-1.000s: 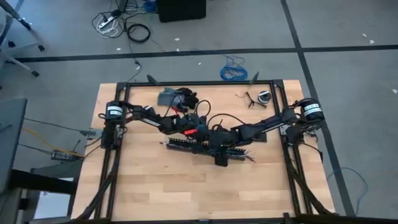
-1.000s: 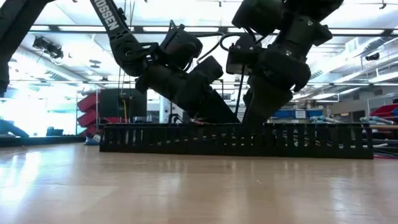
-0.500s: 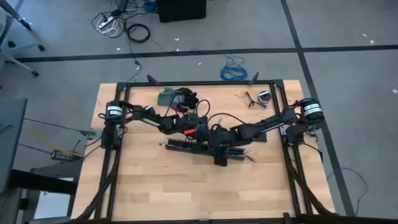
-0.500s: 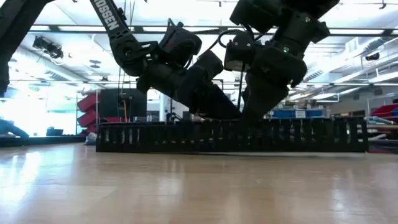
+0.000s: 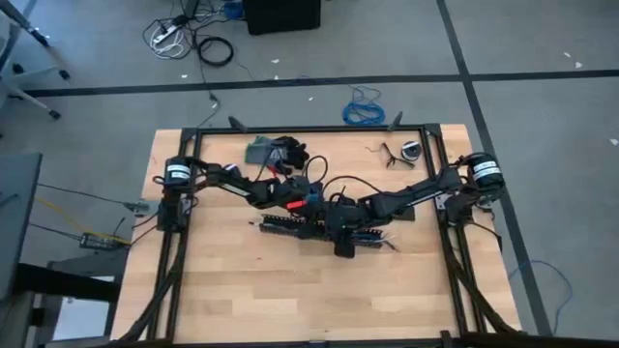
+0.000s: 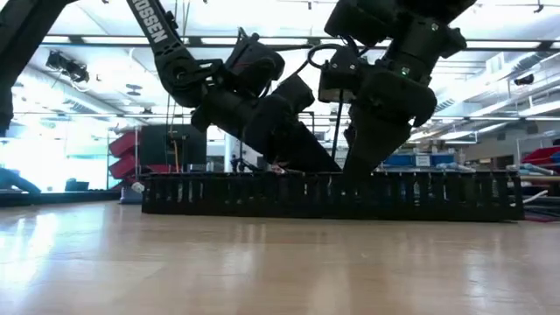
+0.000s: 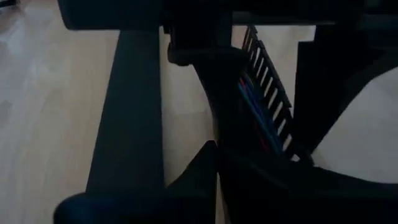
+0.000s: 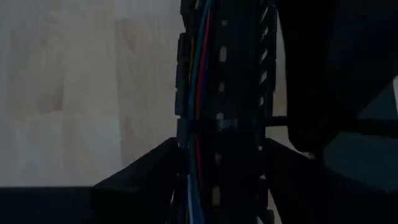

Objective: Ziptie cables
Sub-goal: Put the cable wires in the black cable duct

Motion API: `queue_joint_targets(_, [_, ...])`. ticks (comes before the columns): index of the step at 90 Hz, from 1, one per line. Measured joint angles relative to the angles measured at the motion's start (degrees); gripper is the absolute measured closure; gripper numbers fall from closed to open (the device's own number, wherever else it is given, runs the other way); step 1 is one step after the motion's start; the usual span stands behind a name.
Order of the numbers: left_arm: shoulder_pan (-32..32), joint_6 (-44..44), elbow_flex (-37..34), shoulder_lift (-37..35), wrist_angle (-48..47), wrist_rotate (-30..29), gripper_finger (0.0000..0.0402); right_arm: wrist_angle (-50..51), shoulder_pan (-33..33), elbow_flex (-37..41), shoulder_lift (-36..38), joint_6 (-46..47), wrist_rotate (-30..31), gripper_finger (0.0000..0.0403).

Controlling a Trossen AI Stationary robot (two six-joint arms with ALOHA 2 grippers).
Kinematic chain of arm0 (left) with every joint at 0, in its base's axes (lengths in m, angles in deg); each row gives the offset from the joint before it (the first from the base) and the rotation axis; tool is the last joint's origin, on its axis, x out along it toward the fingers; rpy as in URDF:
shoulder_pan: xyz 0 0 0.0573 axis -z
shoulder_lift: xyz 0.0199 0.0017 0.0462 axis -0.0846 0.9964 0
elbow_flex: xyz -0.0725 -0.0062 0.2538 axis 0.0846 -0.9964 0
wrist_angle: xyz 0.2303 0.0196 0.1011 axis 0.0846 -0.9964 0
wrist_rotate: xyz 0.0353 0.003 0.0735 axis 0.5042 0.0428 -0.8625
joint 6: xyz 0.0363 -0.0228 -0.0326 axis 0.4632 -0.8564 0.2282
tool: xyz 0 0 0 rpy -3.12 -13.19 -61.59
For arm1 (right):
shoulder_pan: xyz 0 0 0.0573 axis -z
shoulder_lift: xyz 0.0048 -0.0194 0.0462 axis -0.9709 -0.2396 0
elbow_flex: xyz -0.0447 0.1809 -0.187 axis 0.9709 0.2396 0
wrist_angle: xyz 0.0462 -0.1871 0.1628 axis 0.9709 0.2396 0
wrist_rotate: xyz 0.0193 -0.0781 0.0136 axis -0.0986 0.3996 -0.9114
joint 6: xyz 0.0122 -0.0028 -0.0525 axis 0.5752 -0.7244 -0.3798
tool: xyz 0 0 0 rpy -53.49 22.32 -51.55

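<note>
A long black slotted cable duct (image 5: 319, 230) lies along the middle of the table, resting on its underside (image 6: 332, 214). The cables (image 8: 199, 74), thin red, blue, green and yellow wires, run inside it along its length and show again in the left wrist view (image 7: 254, 102). My right gripper (image 5: 341, 237) stands over the duct near its middle, one finger on either side. My left gripper (image 5: 311, 206) slants down from the far left, and its tip (image 6: 311, 164) reaches the duct's open top with the fingers close together. My left gripper's shut tip dips to the duct's top edge (image 6: 306, 172), slanting down from the far left. The duct's wall hides whether it touches the cables or the duct. My right gripper comes from above and lies across the duct. Its fingers (image 8: 146, 177) sit against the two outer side walls (image 8: 183, 143), and the duct lies flat on the table.
A dark grey bundle (image 5: 276, 150) and a small round thing with a cord (image 5: 410, 150) lie near the table's far edge. A blue coiled cable (image 5: 365, 108) lies on the floor beyond. Black frame rails (image 5: 179, 242) run along both sides. Bare wood fills the near half.
The duct rose and shifted a little along its length together with my right gripper, which rocked. Both have since come back down to about where they were. My left gripper stayed at the duct's top.
</note>
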Motion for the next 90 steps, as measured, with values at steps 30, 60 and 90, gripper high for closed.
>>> queue_joint_targets(30, [-0.02,1.42,0.05,0.00,-0.08,2.73,0.0401,0.28,0.00,-0.01,0.00,-0.46,0.06,0.0201])
queue_joint_targets(60, [0.02,4.55,0.02,0.00,-0.25,4.56,0.0401,0.69,0.15,-0.03,0.09,-0.92,0.03,0.0203])
queue_joint_targets(90, [0.02,5.60,-0.04,0.00,2.41,3.67,0.0401,0.34,0.17,-0.01,0.09,-0.96,0.12,0.0204])
